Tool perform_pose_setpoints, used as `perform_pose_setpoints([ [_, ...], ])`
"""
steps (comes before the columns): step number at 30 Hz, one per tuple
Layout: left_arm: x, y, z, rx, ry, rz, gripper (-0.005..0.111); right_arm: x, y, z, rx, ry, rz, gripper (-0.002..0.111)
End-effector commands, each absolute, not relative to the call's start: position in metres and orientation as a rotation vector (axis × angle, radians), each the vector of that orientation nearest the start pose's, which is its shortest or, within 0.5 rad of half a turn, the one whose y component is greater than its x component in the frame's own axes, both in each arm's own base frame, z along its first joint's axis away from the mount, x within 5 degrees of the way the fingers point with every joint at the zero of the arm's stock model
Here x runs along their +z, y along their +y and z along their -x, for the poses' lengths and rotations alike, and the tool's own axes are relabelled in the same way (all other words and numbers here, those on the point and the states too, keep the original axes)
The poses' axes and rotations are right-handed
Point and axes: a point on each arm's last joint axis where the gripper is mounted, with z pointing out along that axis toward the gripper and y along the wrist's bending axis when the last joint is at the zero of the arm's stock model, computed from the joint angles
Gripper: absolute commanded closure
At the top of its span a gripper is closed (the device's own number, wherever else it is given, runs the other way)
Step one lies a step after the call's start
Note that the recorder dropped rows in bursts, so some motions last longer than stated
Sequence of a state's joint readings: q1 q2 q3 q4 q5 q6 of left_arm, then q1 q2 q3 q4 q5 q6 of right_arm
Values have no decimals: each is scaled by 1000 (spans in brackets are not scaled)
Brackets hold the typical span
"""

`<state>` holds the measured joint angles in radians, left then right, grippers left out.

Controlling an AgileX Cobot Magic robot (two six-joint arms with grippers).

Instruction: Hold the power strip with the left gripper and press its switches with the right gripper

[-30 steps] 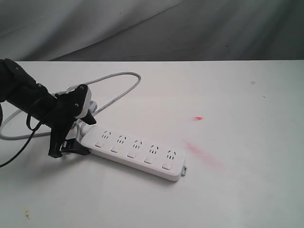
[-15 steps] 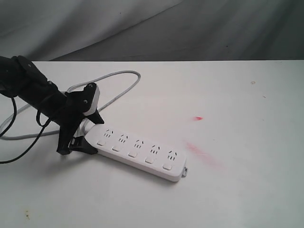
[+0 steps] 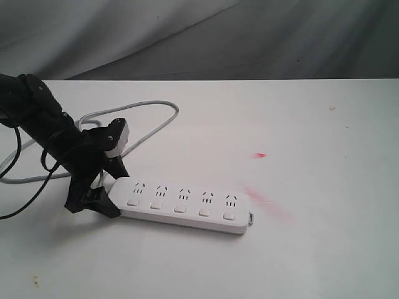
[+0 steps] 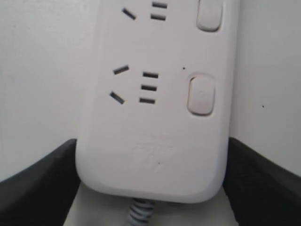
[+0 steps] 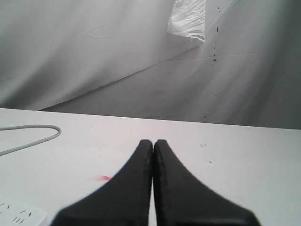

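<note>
Left gripper [image 3: 107, 187]: my two black fingers [image 4: 37, 188] straddle the cord end of the power strip [image 3: 184, 202], one on its far long edge and one on its near long edge. In the left wrist view both fingers sit flush against the white sides, so I read this as a clamp on the strip, though the contact lines themselves are dark and hard to confirm.

From that gripper the strip runs out to the right. It lies flat on the white table [image 3: 312, 124], with its long axis left to right and the free end slightly nearer. The switches [image 3: 179, 208] run in a row along the near edge, one under each socket. The grey cord [image 3: 156, 118] loops away to the far left behind my arm.

Right gripper [image 5: 153, 155]: fingers pressed together, holding nothing, above bare table. It is outside the exterior view. Its own camera catches only one corner of the strip at the edge of the picture, with the red mark [image 3: 260, 154] closer to the tips. So I judge the switches lie off to its left, well apart, and not under it yet. The left arm is on the strip and the right must travel leftward along the row.

Exterior view gives the whole strip and its heading. Left wrist view shows the grip and two switches close up. Right wrist view alone shows the right fingers' state.
</note>
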<state>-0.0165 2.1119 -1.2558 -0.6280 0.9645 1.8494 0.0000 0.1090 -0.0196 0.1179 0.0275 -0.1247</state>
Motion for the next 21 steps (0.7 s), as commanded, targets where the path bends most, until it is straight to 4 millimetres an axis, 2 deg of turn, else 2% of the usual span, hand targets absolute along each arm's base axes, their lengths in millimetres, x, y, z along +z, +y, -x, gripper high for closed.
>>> perform_pose_setpoints([
  [1,109,-53,-366,-629,2093,-1867,44,212,0,-65,-20,1589,13,108],
  [5,109,-53,-366,-636,2092,-1863,53,212,0,-65,-22,1589,15,108],
  [21,109,-53,-366,-635,2090,-1866,54,212,0,-65,-20,1589,13,108],
])
